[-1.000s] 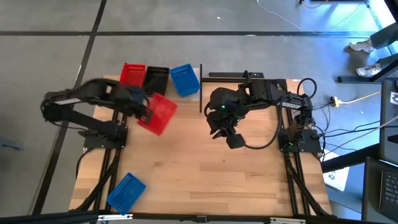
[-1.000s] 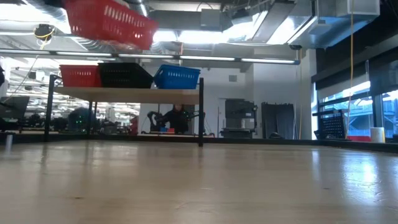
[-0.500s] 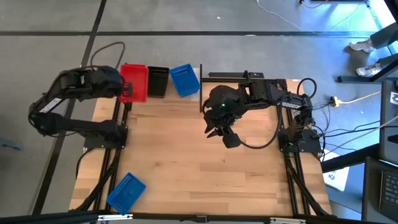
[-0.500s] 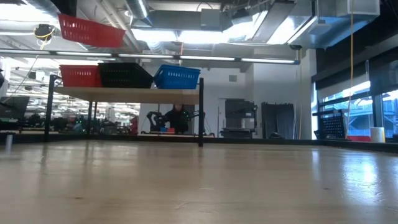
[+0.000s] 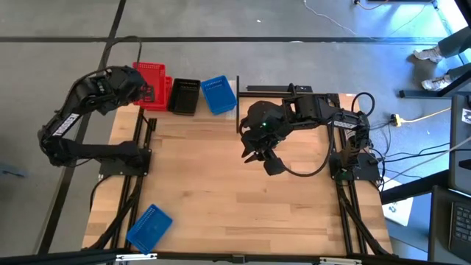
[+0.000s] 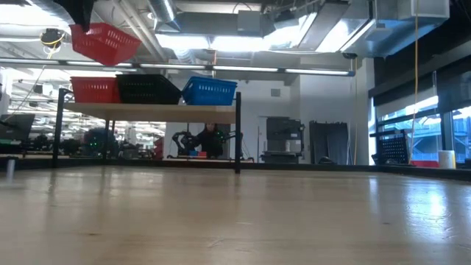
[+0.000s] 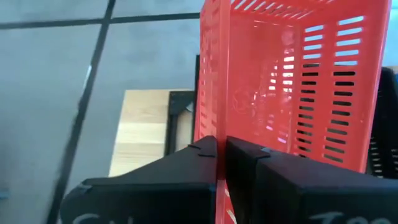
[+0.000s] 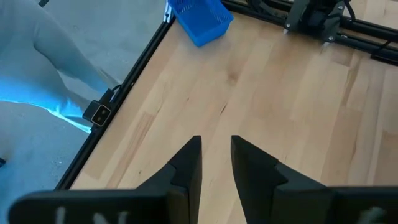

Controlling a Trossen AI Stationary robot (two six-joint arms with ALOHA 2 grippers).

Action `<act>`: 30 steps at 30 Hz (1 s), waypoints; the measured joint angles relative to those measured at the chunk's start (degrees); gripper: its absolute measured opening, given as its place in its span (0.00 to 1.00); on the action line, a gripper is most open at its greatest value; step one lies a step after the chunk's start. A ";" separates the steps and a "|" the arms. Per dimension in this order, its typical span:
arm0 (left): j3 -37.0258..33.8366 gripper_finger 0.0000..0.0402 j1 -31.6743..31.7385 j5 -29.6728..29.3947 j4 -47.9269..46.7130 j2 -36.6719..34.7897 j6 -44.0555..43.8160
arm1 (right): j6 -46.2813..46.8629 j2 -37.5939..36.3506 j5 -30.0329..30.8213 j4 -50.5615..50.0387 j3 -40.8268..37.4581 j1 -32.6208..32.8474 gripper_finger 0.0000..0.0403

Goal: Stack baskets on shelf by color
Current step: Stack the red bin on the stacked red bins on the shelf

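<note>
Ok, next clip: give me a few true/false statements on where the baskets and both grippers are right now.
1. The left gripper is shut on a red basket held in the air above the shelf. True.
2. The shelf holds only two baskets. False: three stand on it in a row, another red basket, a black basket and a blue basket.
3. The right gripper holds a blue basket. False: it is open and empty over the tabletop.
4. A second blue basket lies on the tabletop near the left arm's corner. True.
</note>
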 joint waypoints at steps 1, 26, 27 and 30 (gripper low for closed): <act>0.00 0.00 0.63 0.02 0.06 0.33 0.95 | 0.00 0.00 -0.01 0.00 0.00 0.01 0.21; -0.02 0.00 15.63 12.39 4.17 6.53 14.83 | -0.04 0.00 -0.01 0.09 -0.02 0.00 0.21; -0.02 0.00 15.87 12.65 4.13 6.59 15.31 | -0.04 0.00 0.01 0.09 -0.02 0.01 0.21; -0.02 0.00 16.76 12.68 4.07 7.08 16.08 | -0.04 0.00 0.01 0.10 -0.02 0.02 0.21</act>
